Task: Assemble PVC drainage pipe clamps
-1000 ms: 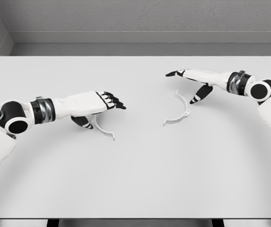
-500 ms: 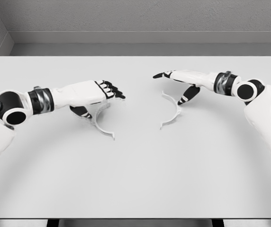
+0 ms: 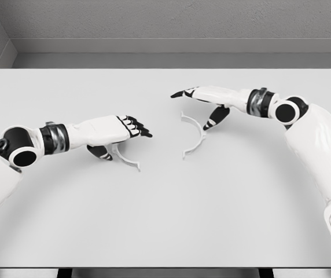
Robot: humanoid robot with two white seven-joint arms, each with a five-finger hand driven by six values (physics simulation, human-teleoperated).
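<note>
Two clamp halves lie apart on the table (image 3: 165,220): left clamp half (image 3: 126,160) under the left hand (image 3: 112,132), right clamp half (image 3: 195,134) touching the right hand (image 3: 203,99), whose fingers (image 3: 180,94) look extended. Judging it mid-approach; next, mate the ends squarely.

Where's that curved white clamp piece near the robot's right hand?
In the head view, the right clamp half lies on the table just right of centre, below the right hand.
</note>
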